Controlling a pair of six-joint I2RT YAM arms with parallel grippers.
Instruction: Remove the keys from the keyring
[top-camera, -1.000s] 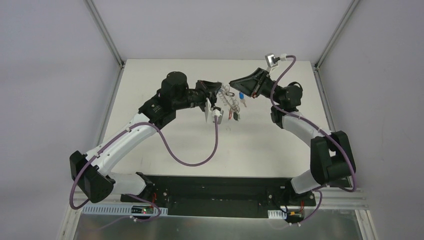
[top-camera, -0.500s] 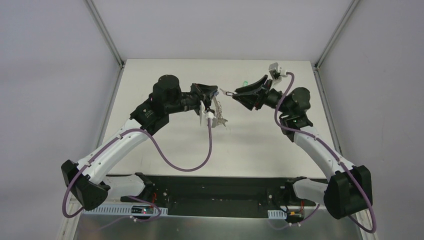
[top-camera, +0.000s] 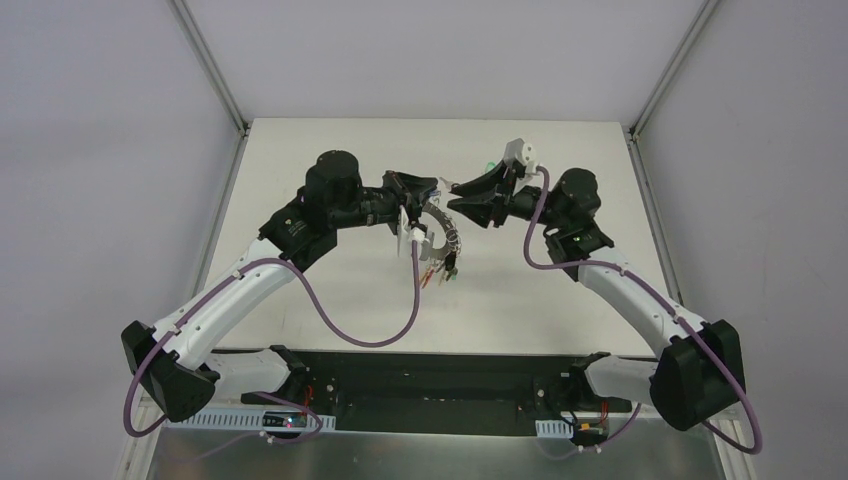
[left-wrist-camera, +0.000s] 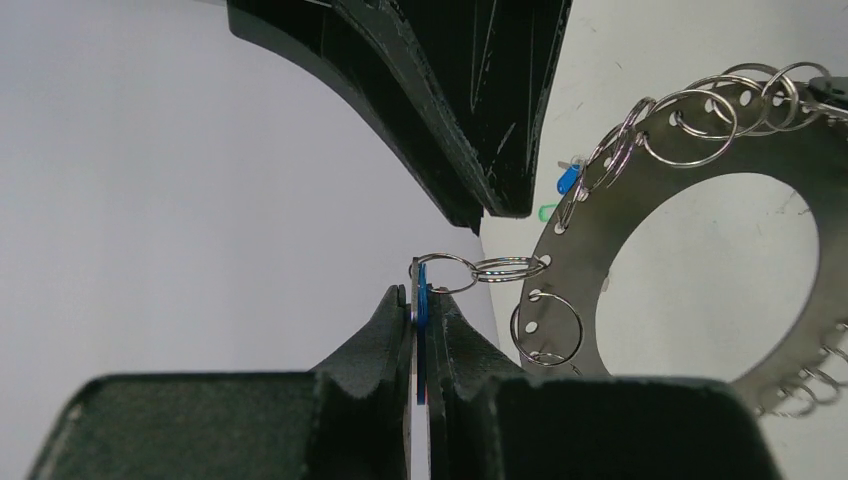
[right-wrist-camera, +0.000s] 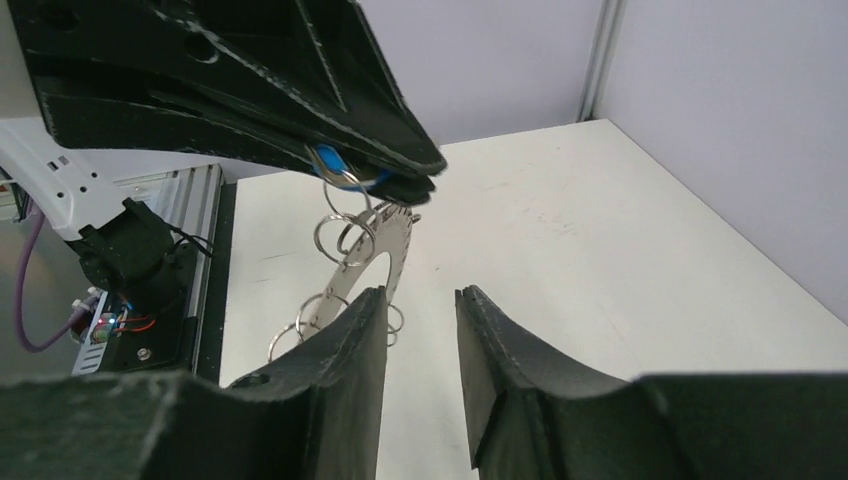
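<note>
On wrist cams, not top, left hand grips blue tag.

A keyring is hanging above the table
The left gripper is holding it up, keys are dangling at its lower end, and the right gripper is hovering beside it, jaws parted

You are working in a robotics lab test cell. A bare white table is boxed in by plain grey panels on aluminium profile posts. The left arm and right arm stand on a black base plate, with purple cables, slotted cable duct and an exposed circuit board.
</note>
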